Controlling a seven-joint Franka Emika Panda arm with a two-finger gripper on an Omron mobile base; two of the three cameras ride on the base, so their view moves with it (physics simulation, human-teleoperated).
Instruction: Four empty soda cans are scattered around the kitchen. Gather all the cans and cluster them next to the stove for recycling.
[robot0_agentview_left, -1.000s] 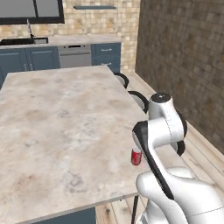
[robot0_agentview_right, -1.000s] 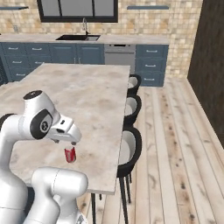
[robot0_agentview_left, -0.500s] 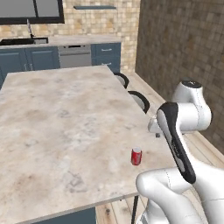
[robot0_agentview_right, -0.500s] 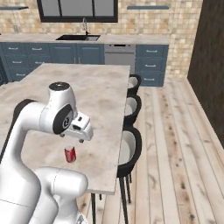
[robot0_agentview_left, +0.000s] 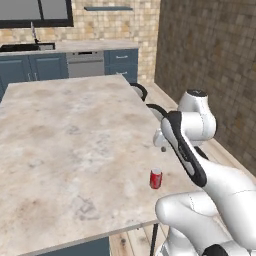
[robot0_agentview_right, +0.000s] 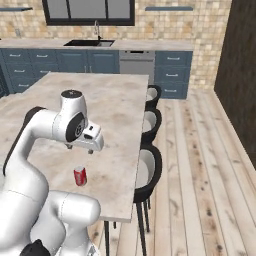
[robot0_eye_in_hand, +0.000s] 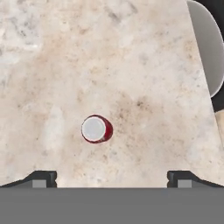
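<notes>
Spread wide, my claw (robot0_eye_in_hand: 112, 177) hangs above the marble island counter (robot0_agentview_left: 60, 140), its two dark fingertips (robot0_eye_in_hand: 41, 178) far apart and holding nothing. Looking straight down from my hand, I count one can (robot0_eye_in_hand: 96, 129): red, with a silvery round top, standing upright on the stone and clear of both tips, a little toward one of them rather than centred. From my left base camera the same single can (robot0_agentview_left: 156, 178) stands near the counter's near right corner, below and just in front of my hand (robot0_agentview_left: 162, 142), which is raised well off the surface. From my right base camera the can (robot0_agentview_right: 80, 175) sits close to the front edge, below my hand (robot0_agentview_right: 90, 144). Along the counter's right side I count three dark stools (robot0_agentview_right: 149, 170) with pale seats, tucked in a row. On the far wall run blue cabinets (robot0_agentview_right: 102, 61), one sink (robot0_agentview_right: 88, 43) with one faucet, and one grey dishwasher front (robot0_agentview_right: 136, 62).
</notes>
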